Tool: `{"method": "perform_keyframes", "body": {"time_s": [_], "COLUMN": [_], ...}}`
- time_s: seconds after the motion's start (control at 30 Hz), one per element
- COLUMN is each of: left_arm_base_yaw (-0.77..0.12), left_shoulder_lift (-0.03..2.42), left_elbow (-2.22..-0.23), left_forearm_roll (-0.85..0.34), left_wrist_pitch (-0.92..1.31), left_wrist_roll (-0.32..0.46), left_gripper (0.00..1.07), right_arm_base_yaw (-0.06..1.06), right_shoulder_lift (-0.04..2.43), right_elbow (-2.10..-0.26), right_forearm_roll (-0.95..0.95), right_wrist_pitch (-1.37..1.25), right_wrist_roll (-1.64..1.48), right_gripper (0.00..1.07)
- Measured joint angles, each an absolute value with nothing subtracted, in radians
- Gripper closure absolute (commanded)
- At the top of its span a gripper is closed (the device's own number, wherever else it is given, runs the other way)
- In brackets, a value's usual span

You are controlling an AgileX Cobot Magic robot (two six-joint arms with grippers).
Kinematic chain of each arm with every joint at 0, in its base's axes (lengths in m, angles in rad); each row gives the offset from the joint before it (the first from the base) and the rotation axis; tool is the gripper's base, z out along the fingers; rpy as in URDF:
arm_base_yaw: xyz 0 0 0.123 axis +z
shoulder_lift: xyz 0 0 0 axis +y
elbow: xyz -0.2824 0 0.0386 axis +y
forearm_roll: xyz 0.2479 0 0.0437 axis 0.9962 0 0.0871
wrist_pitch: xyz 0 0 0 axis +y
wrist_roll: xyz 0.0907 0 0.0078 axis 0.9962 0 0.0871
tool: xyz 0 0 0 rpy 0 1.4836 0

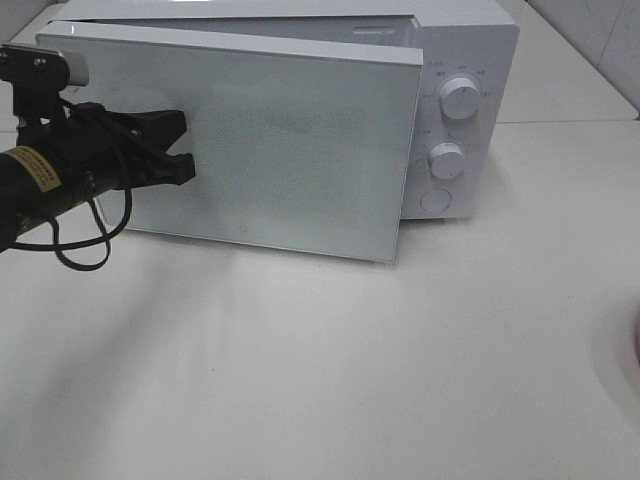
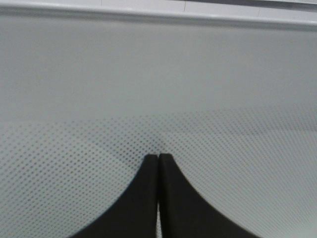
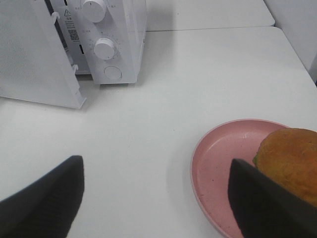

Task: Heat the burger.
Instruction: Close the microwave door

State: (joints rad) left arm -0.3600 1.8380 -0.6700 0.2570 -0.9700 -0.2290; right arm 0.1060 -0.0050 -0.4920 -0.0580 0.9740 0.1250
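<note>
The burger [image 3: 292,158], with a golden-brown bun, sits on a pink plate [image 3: 223,158] in the right wrist view; it is out of the high view. My right gripper [image 3: 156,198] hovers open above the table beside the plate, holding nothing. The white microwave [image 1: 460,60] stands at the back with its door [image 1: 290,140] swung partly open. My left gripper [image 1: 188,150] is shut, its tips [image 2: 158,157] against the dotted front of the door.
Two round knobs [image 1: 458,97] and a round button are on the microwave's right panel. A sliver of the pink plate [image 1: 637,345] shows at the right edge of the high view. The white table [image 1: 320,380] stretches in front of the microwave.
</note>
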Motion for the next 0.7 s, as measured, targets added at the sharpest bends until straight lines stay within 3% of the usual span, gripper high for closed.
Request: {"method": "perform_keyframes", "body": {"time_s": [0.27, 0.7], "left_arm_base_yaw": [-0.417, -0.521], "left_shoulder_lift": [1.897, 2.015], "left_elbow": [-0.782, -0.978], "left_forearm_roll": [0.214, 0.276], "left_wrist_pitch": [-0.897, -0.791], "left_wrist_roll": [-0.228, -0.228], "left_gripper": [1.07, 1.07], "right_arm_base_yaw": [0.106, 0.106], "right_shoulder_lift": [-0.005, -0.005], "right_elbow": [-0.492, -0.492], "right_forearm_roll": [-0.058, -0.058], "right_wrist_pitch": [0.974, 0.974], "right_wrist_roll": [0.125, 0.125], "right_gripper": [0.35, 0.35]}}
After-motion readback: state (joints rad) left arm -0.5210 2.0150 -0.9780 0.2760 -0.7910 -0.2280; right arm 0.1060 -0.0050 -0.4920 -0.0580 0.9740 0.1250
